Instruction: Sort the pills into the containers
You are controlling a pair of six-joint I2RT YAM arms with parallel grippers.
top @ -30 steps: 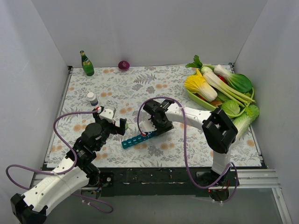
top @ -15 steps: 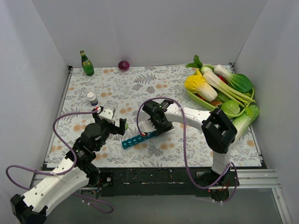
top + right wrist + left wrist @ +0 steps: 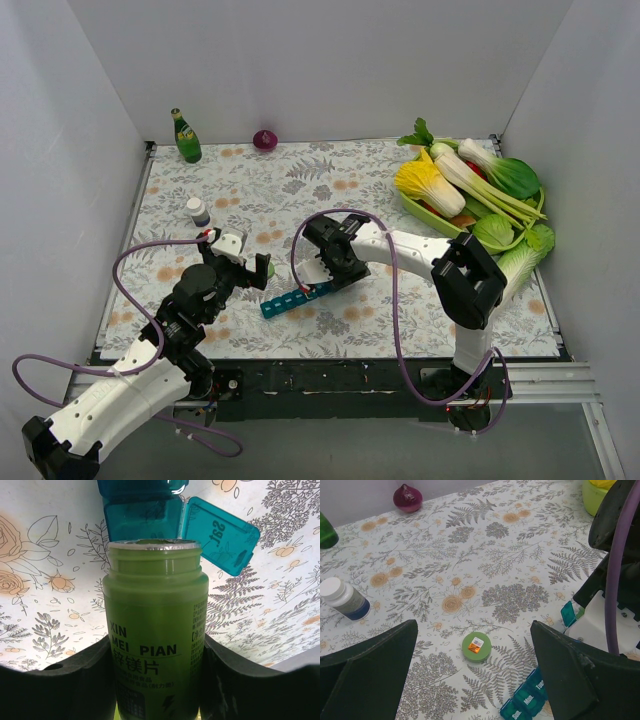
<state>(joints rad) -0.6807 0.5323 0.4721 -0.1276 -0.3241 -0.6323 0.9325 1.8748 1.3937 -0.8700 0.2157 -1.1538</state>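
Left hand (image 3: 473, 630) spread, right hand (image 3: 155, 672) clamped

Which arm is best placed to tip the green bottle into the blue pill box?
Right. The right pincer grips the open green bottle, its mouth beside the raised lid of the pill box. The left pincer is open, empty, above the green cap.

This is a robot lab test cell. 3 plain white walls (image 3: 300, 60) box in a surface (image 3: 350, 190) covered with a floral cloth. 2 arms, left (image 3: 120, 390) and right (image 3: 410, 245), stand on a metal rail (image 3: 540, 375) at the near edge, with purple cables (image 3: 150, 243) looping loose around them. The things set out look like staged props: vegetables (image 3: 470, 180) heaped in a green tray (image 3: 408, 203), a green bottle (image 3: 185, 137), an onion (image 3: 265, 140) and a white bottle (image 3: 198, 211).
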